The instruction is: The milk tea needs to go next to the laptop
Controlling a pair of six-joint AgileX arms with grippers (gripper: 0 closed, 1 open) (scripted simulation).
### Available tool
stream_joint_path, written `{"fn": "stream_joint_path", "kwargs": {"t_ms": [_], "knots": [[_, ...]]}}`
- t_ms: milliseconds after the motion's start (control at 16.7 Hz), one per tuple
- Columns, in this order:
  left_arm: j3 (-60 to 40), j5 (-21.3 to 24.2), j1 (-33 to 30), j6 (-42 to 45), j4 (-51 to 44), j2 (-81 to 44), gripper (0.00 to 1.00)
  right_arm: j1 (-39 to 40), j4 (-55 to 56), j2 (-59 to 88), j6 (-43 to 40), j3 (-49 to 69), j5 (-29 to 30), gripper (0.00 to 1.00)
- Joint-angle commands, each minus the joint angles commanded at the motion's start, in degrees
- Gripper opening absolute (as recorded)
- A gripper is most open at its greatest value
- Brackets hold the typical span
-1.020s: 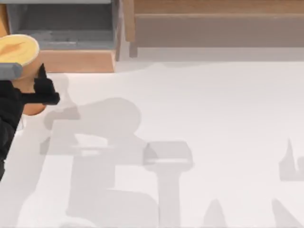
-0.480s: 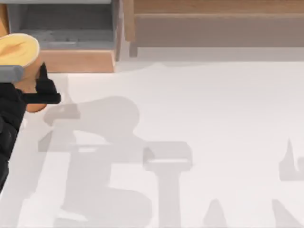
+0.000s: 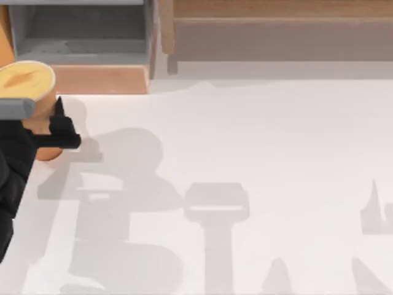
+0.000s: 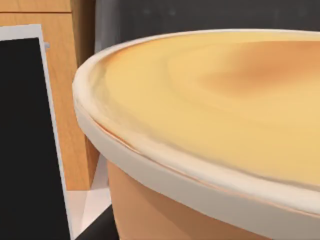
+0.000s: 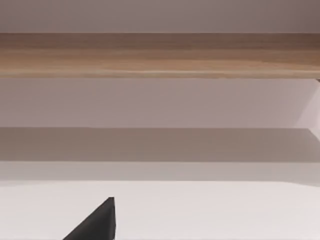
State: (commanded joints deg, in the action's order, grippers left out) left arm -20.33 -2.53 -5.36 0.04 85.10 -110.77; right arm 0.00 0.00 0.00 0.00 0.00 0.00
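The milk tea (image 3: 26, 80) is an orange-tan cup with a pale rim and a yellow-orange sealed top, at the table's far left edge. My left gripper (image 3: 46, 125) is shut on its side, and one black finger (image 3: 62, 130) shows on the cup's right. Close up in the left wrist view are the cup's top (image 4: 215, 105) and, just beside it, the laptop's black screen with a silver edge (image 4: 25, 145). A black part of my right gripper (image 5: 97, 222) hangs over the white table, facing a wooden ledge.
A wooden unit with a grey recess (image 3: 80, 31) stands at the back left, right behind the cup. A long wooden ledge (image 3: 276, 31) runs along the back. The white table (image 3: 258, 141) stretches to the right, crossed by arm shadows.
My left gripper and the cup have moved toward the near edge and a little to the right. The cup's top looks about the same size as before.
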Motion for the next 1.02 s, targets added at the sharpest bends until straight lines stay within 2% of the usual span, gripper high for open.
{"fn": "stream_joint_path", "kwargs": {"t_ms": [180,960,1020], "knots": [[0.0,0.0,0.0,0.0,0.0,0.0,0.00,0.0,0.0,0.0,0.0,0.0,0.0,1.00],[0.0,0.0,0.0,0.0,0.0,0.0,0.98,0.0,0.0,0.0,0.0,0.0,0.0,1.00],[0.0,0.0,0.0,0.0,0.0,0.0,1.00,0.0,0.0,0.0,0.0,0.0,0.0,1.00]]}}
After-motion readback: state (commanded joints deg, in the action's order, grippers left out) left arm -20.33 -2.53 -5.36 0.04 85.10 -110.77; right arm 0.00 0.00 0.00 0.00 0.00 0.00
